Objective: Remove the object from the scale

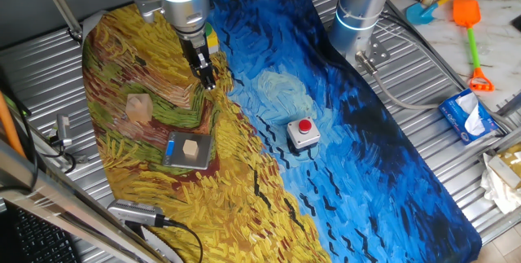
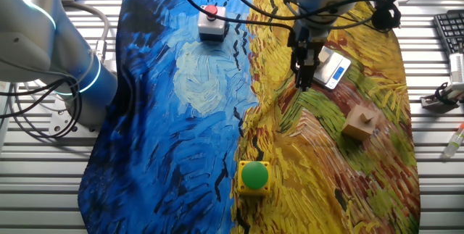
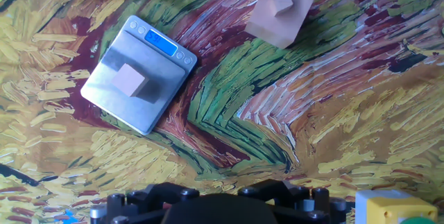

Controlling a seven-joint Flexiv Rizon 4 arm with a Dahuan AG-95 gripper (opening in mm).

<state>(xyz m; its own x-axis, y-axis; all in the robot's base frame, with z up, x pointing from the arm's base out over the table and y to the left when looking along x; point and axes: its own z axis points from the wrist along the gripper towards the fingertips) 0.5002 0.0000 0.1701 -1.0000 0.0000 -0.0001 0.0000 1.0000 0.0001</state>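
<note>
The small light-tan cube (image 1: 190,149) sits near the middle of the scale (image 1: 175,155), a thin square silver plate on the yellow part of the cloth. In the hand view the cube (image 3: 130,82) rests on the scale (image 3: 156,92), whose blue strip lies at its far edge. My gripper (image 1: 208,80) hangs above the cloth, up and to the right of the scale, apart from it and holding nothing. Its fingers are wide apart. In the other fixed view the gripper (image 2: 303,82) covers part of the scale (image 2: 335,67), and the cube is partly hidden.
A larger pale pinkish-tan block (image 1: 138,108) lies left of the gripper, beyond the scale (image 3: 279,12). A grey box with a red button (image 1: 304,133) stands on the blue part. A yellow box with a green button (image 2: 254,176) stands behind the gripper.
</note>
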